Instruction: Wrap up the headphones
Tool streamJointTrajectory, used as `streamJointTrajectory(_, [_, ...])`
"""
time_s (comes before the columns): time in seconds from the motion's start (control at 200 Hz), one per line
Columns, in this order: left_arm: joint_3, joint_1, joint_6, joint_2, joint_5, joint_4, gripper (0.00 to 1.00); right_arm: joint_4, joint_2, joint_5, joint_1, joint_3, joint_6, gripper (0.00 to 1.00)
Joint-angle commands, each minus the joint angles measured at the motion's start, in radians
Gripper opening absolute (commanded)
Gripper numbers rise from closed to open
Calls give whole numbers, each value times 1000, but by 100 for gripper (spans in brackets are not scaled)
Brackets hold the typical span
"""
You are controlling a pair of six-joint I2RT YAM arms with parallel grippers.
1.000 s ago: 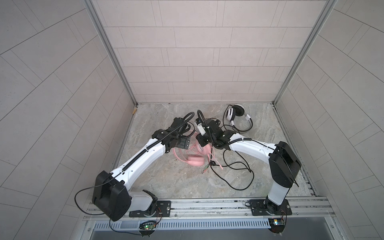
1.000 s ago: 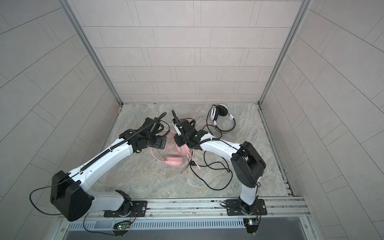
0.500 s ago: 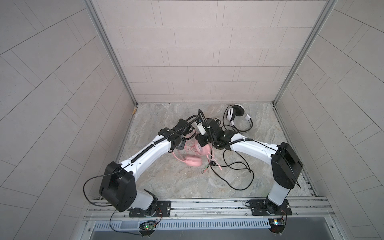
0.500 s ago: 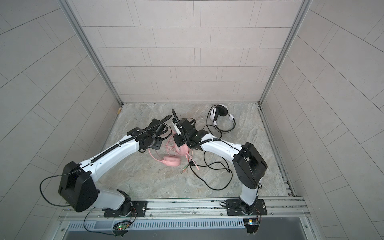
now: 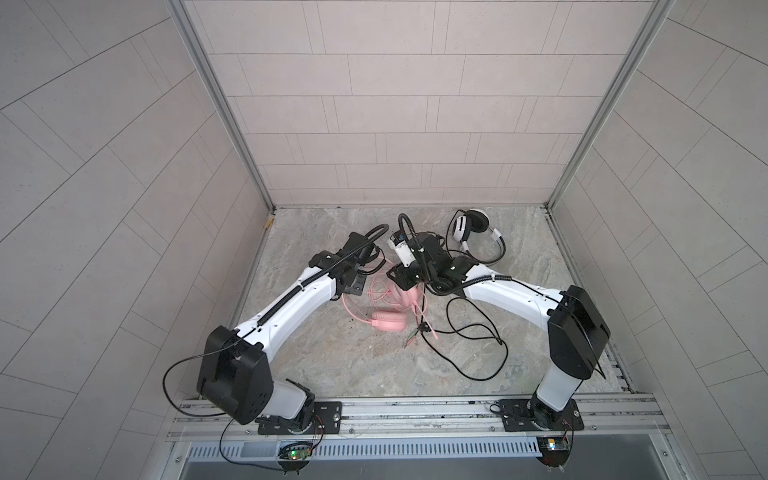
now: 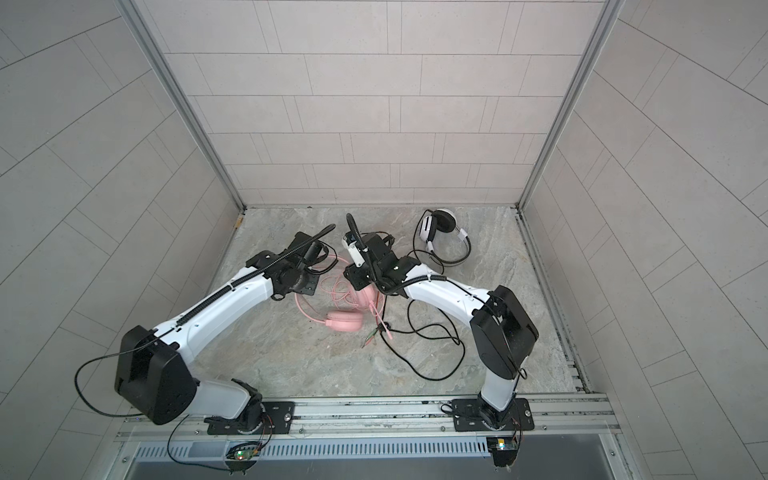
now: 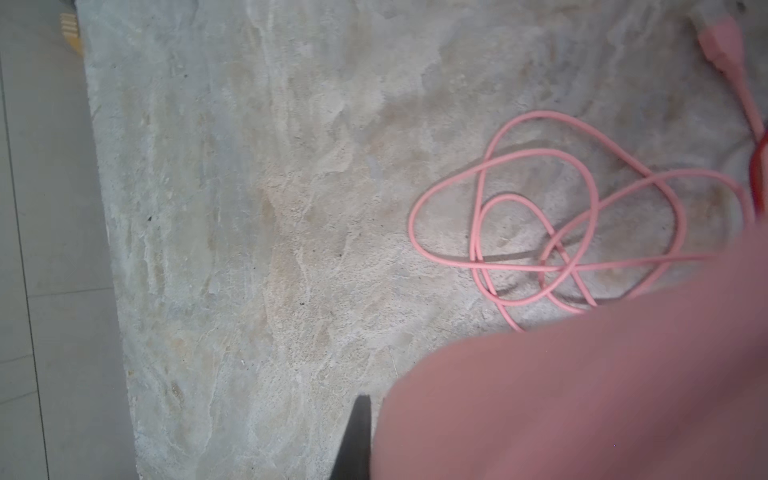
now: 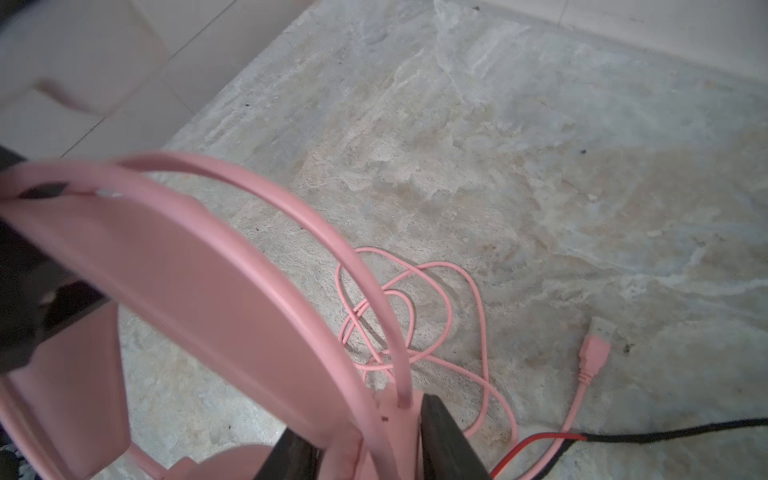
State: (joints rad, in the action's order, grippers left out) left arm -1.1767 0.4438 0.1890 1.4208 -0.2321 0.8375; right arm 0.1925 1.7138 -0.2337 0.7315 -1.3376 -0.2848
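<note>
Currently the pink headset [image 5: 388, 326] sits at the middle of the counter [image 5: 332, 365], between the two arms, as both top views show. One ear cup [image 6: 344, 321] lies flat on the near side. The rest of the frame runs up toward the right claw.

Right claw [image 8: 365, 432]: in the right wrist view its two dark fingers [image 8: 446, 440] stand on either side of the end of the headband [image 8: 232, 291], where the thin bars enter the slider. Whether the fingers press on the pink part or stand slightly clear of it cannot be told.

Left claw [image 7: 368, 432]: closed. In the left wrist view one dark finger [image 7: 356, 440] shows, directly beside a large blurred pink surface of the headset. Whether that surface is actually clamped cannot be told.

Pink cable [image 7: 540, 216]: lies in loose overlapping loops on the counter, on the far side of the flat ear cup, between the two claws. Its pink USB plug [image 8: 596, 349] rests flat on the counter beside the loops.

White-and-black headset [image 5: 473, 239]: lies at the far right of the counter, apart from both claws. Its black cable [image 5: 478, 340] trails in wide open curves over the near right of the counter and reaches close to the pink ear cup.
</note>
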Motion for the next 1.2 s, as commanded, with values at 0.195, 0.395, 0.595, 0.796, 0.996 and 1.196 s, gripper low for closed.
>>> streamJointTrajectory(0.195, [-68,-182,-69,-169,162,34,0,-107,-219,-155,-162,74,-67,63])
streamJointTrajectory(0.395, [-162,-196,-167,-228,92,90,0,-170,-229,-257,-258,135,-100,67])
streamJointTrajectory(0.595, [-234,-211,-193,-313,12,67,0,-236,-183,-339,-270,192,-146,68])
streamJointTrajectory(0.796, [-237,-222,-218,-436,-47,-90,0,-322,-129,-418,-265,230,-197,68])
streamJointTrajectory(0.996, [-225,-224,-206,-479,-23,-171,0,-326,-99,-443,-231,220,-187,69])
streamJointTrajectory(1.196, [-267,-243,-147,-447,93,-184,0,-356,-76,-454,-197,230,-189,69])
